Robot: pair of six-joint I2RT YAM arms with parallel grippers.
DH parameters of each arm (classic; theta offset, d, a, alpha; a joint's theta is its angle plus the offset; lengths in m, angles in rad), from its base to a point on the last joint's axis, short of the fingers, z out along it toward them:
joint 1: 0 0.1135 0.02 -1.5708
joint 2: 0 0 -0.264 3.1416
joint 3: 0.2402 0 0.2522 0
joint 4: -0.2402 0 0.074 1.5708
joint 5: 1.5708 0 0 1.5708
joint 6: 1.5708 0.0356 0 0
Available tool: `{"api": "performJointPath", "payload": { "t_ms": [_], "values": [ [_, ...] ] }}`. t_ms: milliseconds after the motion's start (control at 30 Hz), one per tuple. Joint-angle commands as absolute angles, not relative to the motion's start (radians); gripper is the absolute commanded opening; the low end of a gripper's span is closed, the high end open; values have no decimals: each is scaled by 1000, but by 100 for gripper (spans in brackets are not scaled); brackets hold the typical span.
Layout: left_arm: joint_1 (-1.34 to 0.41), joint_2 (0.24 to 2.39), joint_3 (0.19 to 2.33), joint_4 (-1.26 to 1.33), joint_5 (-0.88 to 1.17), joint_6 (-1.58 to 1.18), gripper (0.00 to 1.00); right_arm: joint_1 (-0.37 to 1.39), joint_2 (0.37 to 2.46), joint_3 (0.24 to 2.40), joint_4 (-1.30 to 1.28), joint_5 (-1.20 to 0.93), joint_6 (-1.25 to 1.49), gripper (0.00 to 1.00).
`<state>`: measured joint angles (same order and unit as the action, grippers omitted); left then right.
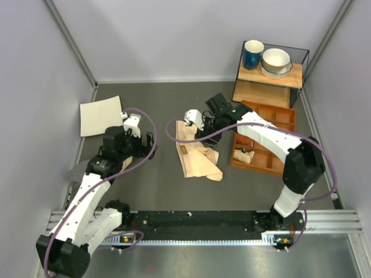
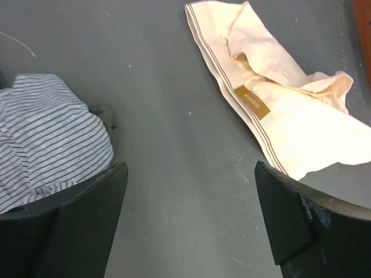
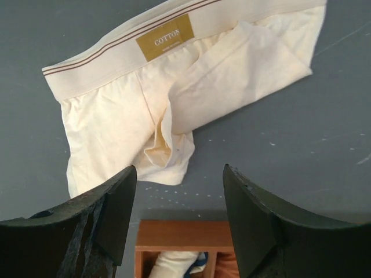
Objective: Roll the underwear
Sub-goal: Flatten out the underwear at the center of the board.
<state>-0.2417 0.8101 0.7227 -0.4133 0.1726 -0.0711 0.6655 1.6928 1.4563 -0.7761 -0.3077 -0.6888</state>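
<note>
- Top view: the underwear (image 1: 199, 155) lies crumpled about the middle of the grey table (image 1: 156, 185), waistband toward the left edge. The right gripper (image 1: 196, 123) hangs over its far end; the left gripper (image 1: 133, 124) is nearer the left edge, apart from the garment. A white paper sheet (image 1: 100, 116) sits in the far left corner, a wooden shelf (image 1: 268, 81) in the far right corner, and a wooden tray (image 1: 268, 142) along the right edge.
- Left wrist view: the left gripper (image 2: 191, 217) is spread wide with nothing in it, only bare table between its fingers. The underwear (image 2: 284, 113) lies to the upper right and a striped grey cloth (image 2: 46, 133) to the left.
- Right wrist view: the right gripper (image 3: 178, 188) is likewise wide apart and holds nothing. The underwear (image 3: 133, 116) lies just beyond its tips, its gold label (image 3: 165, 37) reading COTTON.
</note>
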Motion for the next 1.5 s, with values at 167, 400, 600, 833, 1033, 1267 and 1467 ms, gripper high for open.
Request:
{"api": "performJointPath", "payload": {
  "t_ms": [167,400,600,833,1033,1267,1467],
  "values": [
    [-238,839,733,-399,219,-60,96,701,1883,1517,-761,-246,-618,65],
    [-238,853,733,-400,224,-57,96,698,1898,1540,-762,-136,-620,1],
    [-238,867,735,-400,253,-55,96,594,1920,1650,-654,213,-508,0],
    [-239,884,715,-365,404,-60,96,512,1901,1606,-646,169,-492,52],
    [-242,998,719,-333,631,-135,95,514,1743,1548,-676,-96,-543,63],
    [-285,1149,813,-466,620,-158,84,595,1533,1203,-712,-535,-775,60],
    [-281,970,887,-578,212,-92,87,824,1606,1080,-546,-260,-773,60]
  ]
}}
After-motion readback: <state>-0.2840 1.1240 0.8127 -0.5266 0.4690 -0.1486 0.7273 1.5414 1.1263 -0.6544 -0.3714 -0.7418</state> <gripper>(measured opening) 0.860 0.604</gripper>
